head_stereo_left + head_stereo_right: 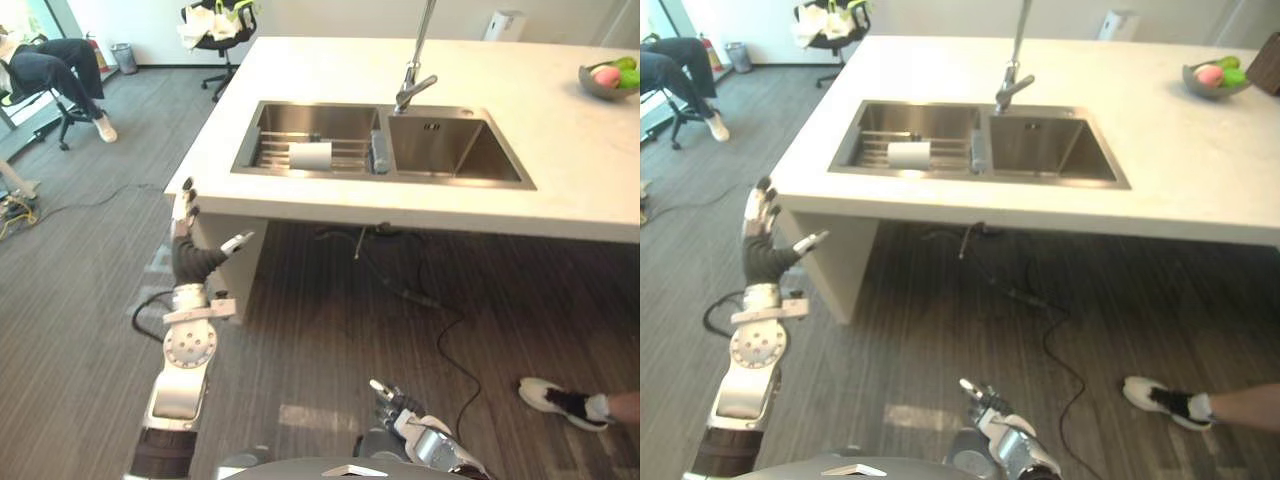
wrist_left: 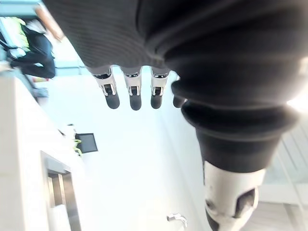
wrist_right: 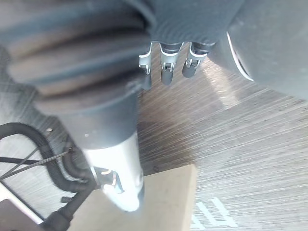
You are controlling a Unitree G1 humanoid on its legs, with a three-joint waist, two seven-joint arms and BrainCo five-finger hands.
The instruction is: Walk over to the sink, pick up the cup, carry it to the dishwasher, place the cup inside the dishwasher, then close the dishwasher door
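Pointing up beside the counter (image 1: 330, 60), left hand (image 1: 188, 258) splayed; right hand (image 1: 400, 408) low, relaxed.

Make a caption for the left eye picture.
White cup lies on its side in the sink; open left hand raised nearby.

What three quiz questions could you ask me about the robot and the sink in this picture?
1. Fill in the blank: the cup lies on its ____ in the sink.
2. True or false: the left hand is holding the cup.
3. Pick one: which basin is the cup in? A, the one on the robot's left. B, the one on the robot's right. C, neither.

Key
1. Side.
2. False. Its fingers are straight and empty, raised near the corner of the counter.
3. A.
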